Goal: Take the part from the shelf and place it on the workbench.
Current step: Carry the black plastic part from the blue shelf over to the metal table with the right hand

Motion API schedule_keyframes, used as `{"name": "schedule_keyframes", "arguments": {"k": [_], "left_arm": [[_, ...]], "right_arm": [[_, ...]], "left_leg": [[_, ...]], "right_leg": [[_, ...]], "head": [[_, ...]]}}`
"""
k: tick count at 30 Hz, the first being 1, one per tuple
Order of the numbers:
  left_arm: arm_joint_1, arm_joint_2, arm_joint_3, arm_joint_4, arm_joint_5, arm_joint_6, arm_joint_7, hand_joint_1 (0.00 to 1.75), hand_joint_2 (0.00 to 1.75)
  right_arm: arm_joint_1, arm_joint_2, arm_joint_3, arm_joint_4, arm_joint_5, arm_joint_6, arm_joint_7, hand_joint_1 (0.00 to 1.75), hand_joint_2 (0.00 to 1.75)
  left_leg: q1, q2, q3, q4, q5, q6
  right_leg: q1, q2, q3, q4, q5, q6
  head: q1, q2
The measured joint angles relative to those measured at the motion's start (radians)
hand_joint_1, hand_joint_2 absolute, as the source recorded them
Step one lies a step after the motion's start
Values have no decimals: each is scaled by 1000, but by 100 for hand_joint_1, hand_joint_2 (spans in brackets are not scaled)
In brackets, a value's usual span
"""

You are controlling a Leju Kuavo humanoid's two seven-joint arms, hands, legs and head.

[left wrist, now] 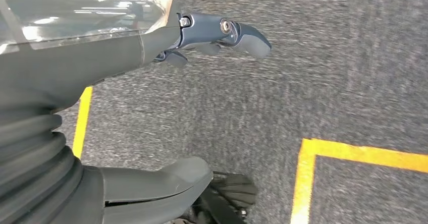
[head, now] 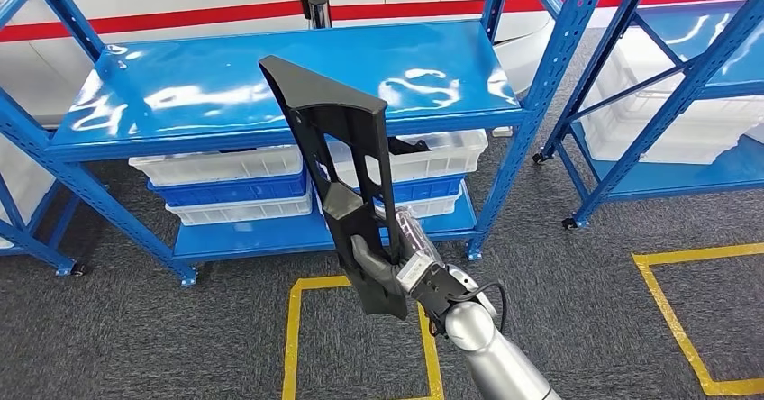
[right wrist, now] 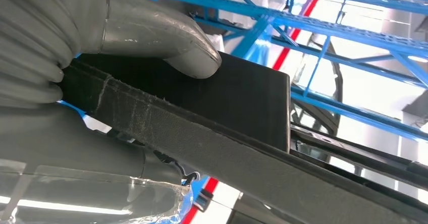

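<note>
The part [head: 347, 161] is a long black plastic trim piece with cut-outs, held upright and tilted in front of the blue shelf [head: 288, 85]. My right hand [head: 396, 269] grips its lower end, thumb across the front. In the right wrist view the thumb [right wrist: 171, 42] presses on the black part [right wrist: 242, 98], with a felt-edged strip [right wrist: 212, 148] running below it. My left hand [left wrist: 151, 82] hangs over the grey carpet with its fingers [left wrist: 227, 35] spread and nothing in them.
The blue shelf's lower level holds white and blue bins [head: 225, 184], one with a dark part inside. A second blue rack [head: 685, 85] with a white bin stands to the right. Yellow floor lines [head: 293, 337] mark squares on the grey carpet.
</note>
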Motion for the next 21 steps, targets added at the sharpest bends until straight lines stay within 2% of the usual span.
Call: {"name": "schedule_keyframes", "arguments": {"k": [1,2,4,5,6,8,9,10,11,13,14,15,16,17,18,19,20,21], "left_arm": [[0,0,0,0,0,0,0,0,175],[0,0,0,0,-1,0,0,0,175],[-2,1,0,0,-3,0,0,0,175],[-3,2,0,0,-5,-1,0,0,175],[-3,2,0,0,-7,-1,0,0,175],[-2,2,0,0,-9,-2,0,0,175],[-2,2,0,0,-9,-2,0,0,175],[-3,1,0,0,-9,-3,0,0,175],[-4,1,0,0,-9,-3,-1,0,175],[-4,2,0,0,-9,-5,-1,0,175],[-4,2,0,0,-9,-6,-2,0,175],[-4,2,0,0,-9,-8,-2,0,175],[-3,1,0,0,-9,-9,-3,0,175],[-3,0,0,0,-9,-10,-3,0,175],[-3,0,0,0,-10,-11,-3,0,175],[-3,0,0,0,-10,-11,-3,0,175],[-3,0,0,0,-10,-11,-4,0,175],[-3,0,0,0,-10,-11,-4,0,175]], "right_arm": [[0,0,0,4,0,0,0,175,175],[0,1,0,9,0,0,-1,175,175],[-1,3,1,16,2,0,-3,175,175],[-2,4,1,20,3,-1,-4,175,175],[-3,5,2,23,4,-1,-6,175,175],[-4,8,5,29,4,-2,-8,175,175],[-4,8,6,32,4,-3,-9,175,175],[-5,8,7,34,5,-3,-10,175,175],[-7,7,8,37,6,-4,-11,175,175],[-8,6,9,43,9,-7,-14,175,175],[-8,5,9,46,9,-9,-15,175,175],[-8,4,9,50,10,-11,-17,175,175],[-8,3,10,53,10,-12,-19,175,175],[-8,2,10,55,10,-14,-20,175,175],[-9,1,10,56,10,-15,-21,175,175],[-10,2,10,57,10,-16,-22,175,175],[-11,2,10,58,10,-16,-23,175,175],[-12,2,11,59,10,-17,-24,175,175]], "left_leg": [[1,0,26,-17,21,0],[2,0,70,-71,46,2],[1,-3,158,-197,62,11],[-2,-5,184,-239,61,16],[-6,-7,190,-255,56,22],[-9,-5,182,-262,70,38],[-9,-3,177,-268,80,47],[-8,0,170,-274,91,57],[-7,2,160,-278,103,65],[-9,4,133,-278,123,71],[-10,5,120,-278,133,71],[-10,6,107,-277,142,70],[-10,7,95,-276,152,68],[-10,7,83,-275,161,65],[-10,7,73,-273,169,60],[-11,7,63,-270,177,55],[-13,7,56,-268,185,49],[-15,7,51,-266,193,43]], "right_leg": [[0,0,-12,6,5,3],[0,0,-23,13,8,6],[2,0,-39,24,14,15],[3,-1,-44,28,18,21],[3,-1,-48,29,23,29],[3,-2,-53,28,33,44],[3,-2,-61,34,27,47],[4,-1,-73,57,6,46],[4,0,-91,100,-28,41],[3,1,-132,225,-106,32],[2,1,-143,277,-127,34],[1,1,-140,302,-129,41],[0,1,-120,293,-116,52],[-1,1,-83,250,-94,62],[-3,0,-33,182,-77,69],[-3,1,19,105,-70,71],[-1,3,54,47,-68,67],[1,5,71,11,-72,61]], "head": [[0,0],[0,0],[0,0],[1,0],[1,0],[2,0],[2,0],[4,0],[5,0],[8,0],[7,0],[7,0],[7,0],[7,0],[8,0],[8,0],[7,0],[6,0]]}}
